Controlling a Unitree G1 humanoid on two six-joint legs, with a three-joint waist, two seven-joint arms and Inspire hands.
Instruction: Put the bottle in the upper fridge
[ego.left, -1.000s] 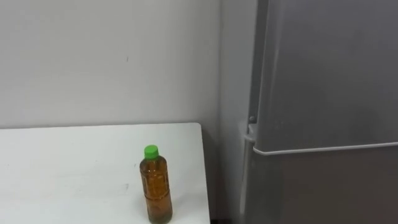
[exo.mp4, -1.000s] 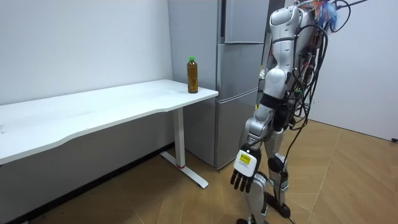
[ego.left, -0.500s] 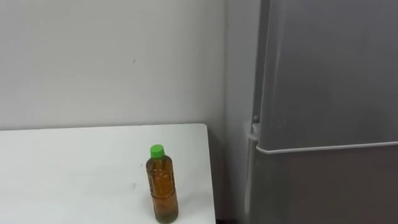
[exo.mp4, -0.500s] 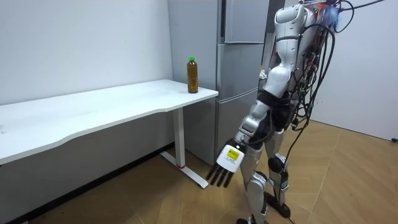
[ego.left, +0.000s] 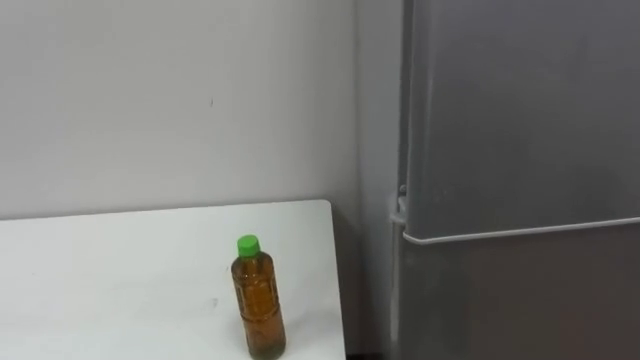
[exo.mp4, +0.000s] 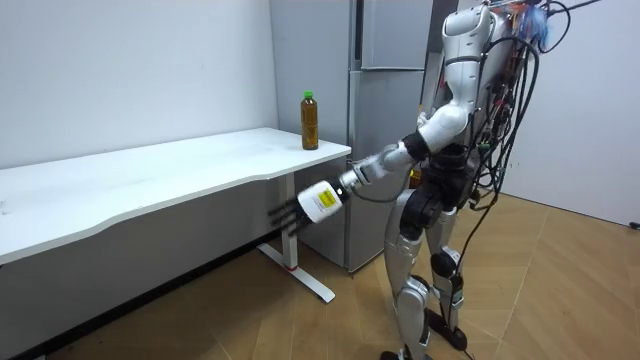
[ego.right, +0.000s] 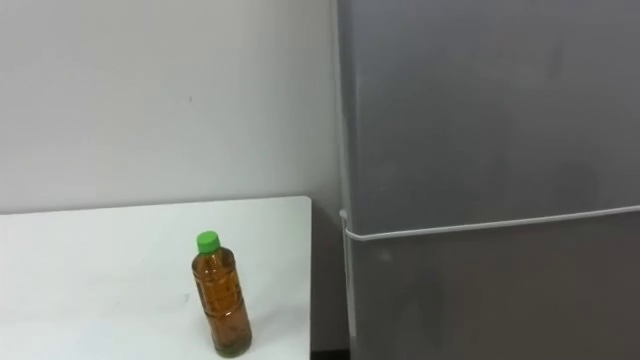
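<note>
An amber bottle with a green cap stands upright near the right end of the white table, close to its front edge. Right of the table stands the grey fridge with both doors closed; a seam divides the upper door from the lower. In the room view I stand before the fridge, facing it and the table end. My left hand is stretched out towards the room view's left, below table height, fingers straight and holding nothing. The bottle is above and beyond it.
The table runs far to the room view's left along the white wall. A narrow gap separates its right end from the fridge side. Wooden floor lies around me.
My left arm has swung up from hanging by my leg to reaching forward under the table edge. The bottle and fridge doors have not moved; the eye view shifted slightly.
</note>
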